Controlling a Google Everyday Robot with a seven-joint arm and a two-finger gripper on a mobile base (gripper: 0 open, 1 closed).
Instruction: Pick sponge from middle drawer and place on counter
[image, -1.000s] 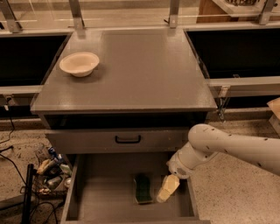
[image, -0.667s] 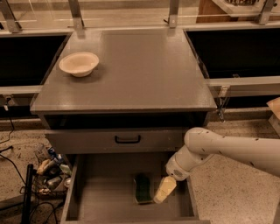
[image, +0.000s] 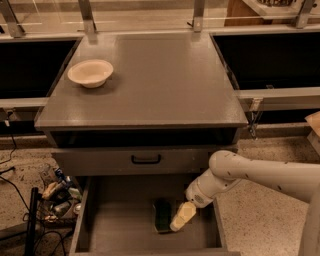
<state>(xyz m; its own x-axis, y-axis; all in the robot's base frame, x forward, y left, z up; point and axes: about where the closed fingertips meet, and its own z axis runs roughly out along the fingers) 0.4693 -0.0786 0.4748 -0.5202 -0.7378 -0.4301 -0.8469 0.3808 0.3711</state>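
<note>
Speckled floor (image: 260, 220) all around, with a grey counter (image: 165, 75) in the middle and a pale bowl (image: 90, 73) sitting on its far left. Below the closed drawer front (image: 100, 161) with the black handle (image: 146, 159), the middle drawer (image: 120, 220) is pulled open toward the near side. The sponge (image: 162, 216) lies flat on the drawer floor, dark face up, about mid-width, same spot as a second ago. The white arm (image: 250, 172) comes in from the right, and the gripper (image: 182, 216) has slid a bit left since then. It's now down in the drawer, right up against the sponge's right edge. Can't tell if it's spread or closed. Tangle of cables (image: 55, 197) left of the drawer.
</note>
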